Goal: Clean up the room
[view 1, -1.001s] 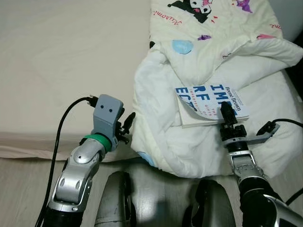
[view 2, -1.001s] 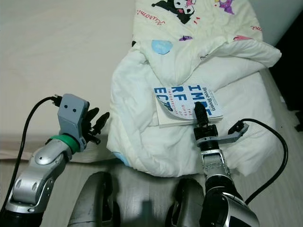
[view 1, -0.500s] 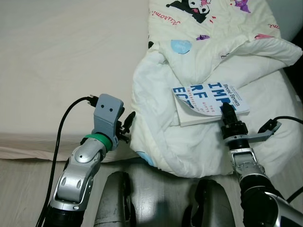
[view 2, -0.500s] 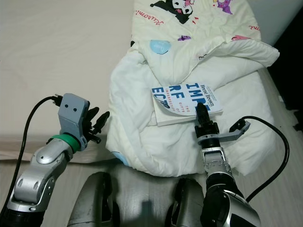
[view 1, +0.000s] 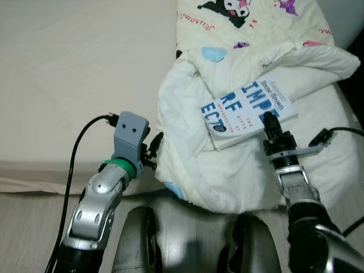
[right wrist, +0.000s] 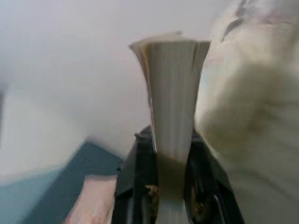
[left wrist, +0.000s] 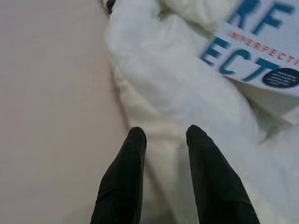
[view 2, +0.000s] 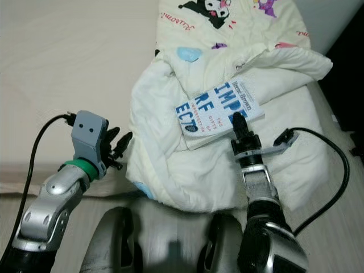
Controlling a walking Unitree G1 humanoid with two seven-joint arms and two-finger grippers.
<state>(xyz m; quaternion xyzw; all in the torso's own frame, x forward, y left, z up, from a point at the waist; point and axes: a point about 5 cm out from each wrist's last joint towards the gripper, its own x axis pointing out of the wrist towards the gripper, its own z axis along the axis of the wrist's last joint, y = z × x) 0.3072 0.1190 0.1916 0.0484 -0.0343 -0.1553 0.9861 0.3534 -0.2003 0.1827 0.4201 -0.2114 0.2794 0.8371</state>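
Seen from the robot's head, looking down at a bed (view 1: 68,68) with a bare beige sheet on the left and a rumpled cream quilt (view 1: 193,165) with cartoon prints on the right. At far left, the left gripper (view 1: 152,152) hangs at the near edge of the mattress, just beside the quilt's fold; its two black fingers (left wrist: 122,177) are spread a little apart and hold nothing. Right of centre, a white paperback book (view 1: 248,106) with big blue letters is held tilted in the air above the quilt. The right gripper (view 1: 269,120) meets the book's near edge, and the wrist camera shows the page block (right wrist: 172,93) squeezed between its fingers, so it has the book pinched. The step in hand looks like picking the book up off the bedding. The next move probably calls for keeping the pinch firm, raising the book higher above the soft folds, then carrying it somewhere it belongs.
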